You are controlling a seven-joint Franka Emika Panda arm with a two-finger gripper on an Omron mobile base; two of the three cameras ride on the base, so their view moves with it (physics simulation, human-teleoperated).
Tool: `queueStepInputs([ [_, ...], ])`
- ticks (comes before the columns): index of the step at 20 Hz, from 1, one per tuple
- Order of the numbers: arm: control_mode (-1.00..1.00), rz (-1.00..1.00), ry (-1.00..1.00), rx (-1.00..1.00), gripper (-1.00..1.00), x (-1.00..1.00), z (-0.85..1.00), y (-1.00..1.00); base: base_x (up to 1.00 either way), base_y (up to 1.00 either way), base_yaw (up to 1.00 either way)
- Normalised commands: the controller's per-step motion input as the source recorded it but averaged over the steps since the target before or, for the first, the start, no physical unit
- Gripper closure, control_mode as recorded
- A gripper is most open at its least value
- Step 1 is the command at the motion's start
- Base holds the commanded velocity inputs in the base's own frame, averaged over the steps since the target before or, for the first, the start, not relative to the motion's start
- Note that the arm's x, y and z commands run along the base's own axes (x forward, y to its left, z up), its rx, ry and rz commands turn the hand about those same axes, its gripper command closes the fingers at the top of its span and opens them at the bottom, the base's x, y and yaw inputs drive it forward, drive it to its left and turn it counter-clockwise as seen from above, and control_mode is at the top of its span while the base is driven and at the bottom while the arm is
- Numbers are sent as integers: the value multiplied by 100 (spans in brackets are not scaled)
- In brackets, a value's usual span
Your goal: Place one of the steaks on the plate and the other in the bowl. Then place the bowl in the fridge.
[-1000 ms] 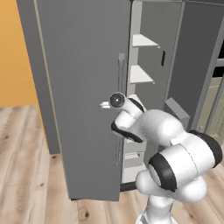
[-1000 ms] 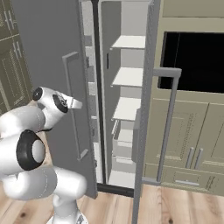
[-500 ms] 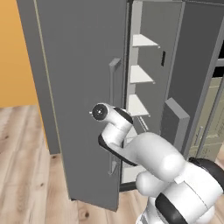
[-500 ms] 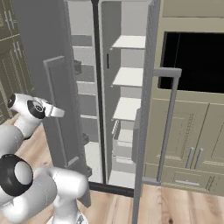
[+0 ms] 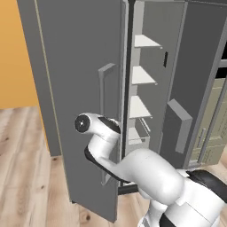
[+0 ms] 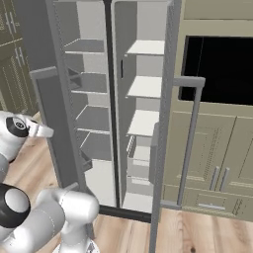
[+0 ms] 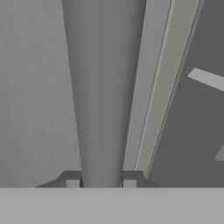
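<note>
The grey fridge [image 5: 75, 66] stands with both doors open, showing white inner shelves [image 6: 143, 86]. In the hand view my gripper [image 7: 100, 183] is shut on the long vertical handle [image 7: 100, 100] of the left door, one fingertip [image 7: 72, 182] on each side of the bar. In the left base view my arm [image 5: 106, 142] reaches to that handle [image 5: 103, 84] about halfway down its length. The steaks, the plate and the bowl are out of view.
The right fridge door [image 6: 168, 99] juts toward me, its handle [image 6: 190, 128] sticking out. Beige cabinets [image 6: 217, 148] with a dark recess [image 6: 217, 69] stand to the right. An orange wall [image 5: 17, 57] and wood floor [image 5: 26, 177] lie left.
The left fridge door has swung further open, and my arm has moved left with the handle in the gripper.
</note>
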Motion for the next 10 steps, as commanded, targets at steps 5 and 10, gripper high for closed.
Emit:
queueStepInputs([
  [5,-100,-3,0,0,-100,-9,0,43,0,0,0],
  [10,-100,0,0,0,-100,0,0,8,0,0,0],
])
